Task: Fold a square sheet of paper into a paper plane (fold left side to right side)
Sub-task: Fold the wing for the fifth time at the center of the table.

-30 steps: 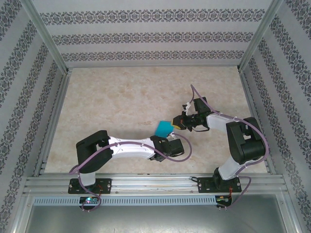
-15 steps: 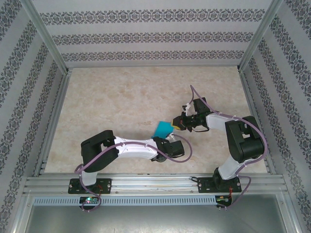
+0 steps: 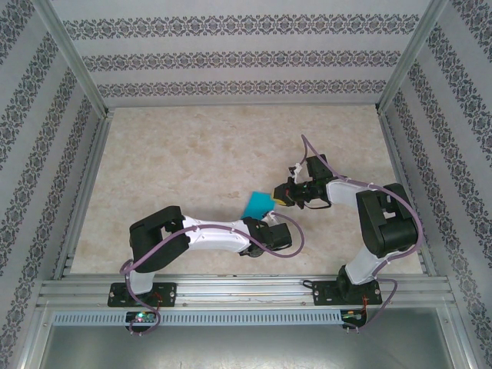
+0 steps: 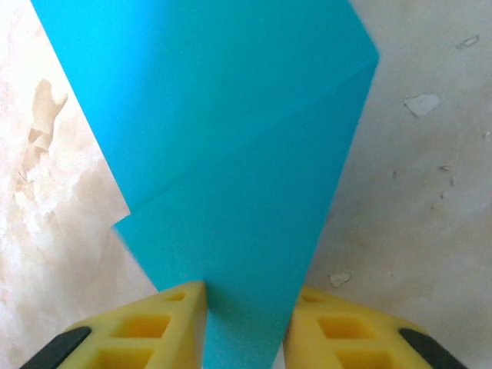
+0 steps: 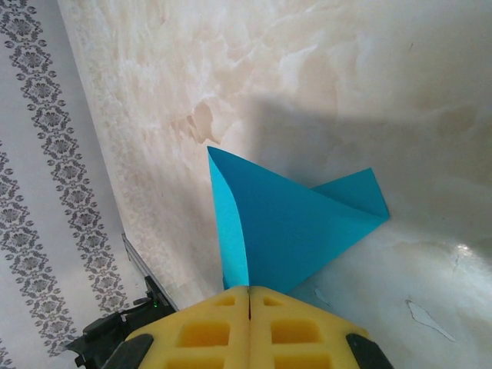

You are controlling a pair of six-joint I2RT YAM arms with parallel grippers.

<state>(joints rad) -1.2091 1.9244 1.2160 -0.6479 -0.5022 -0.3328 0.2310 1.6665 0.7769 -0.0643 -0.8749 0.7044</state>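
One fold looks underway on the sheet of paper (image 5: 300, 223): right gripper (image 5: 250, 296) clamps a corner, left gripper (image 4: 244, 307) narrow about the tip, grip unclear; next calls for aligning edges, then creasing.

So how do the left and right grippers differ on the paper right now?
Left gripper: jaws apart, straddling the paper's narrow end. Right gripper: jaws shut, pinching a corner. The left reaches in from the near side, the right from the right side. Both are yellow-tipped and on the same sheet.
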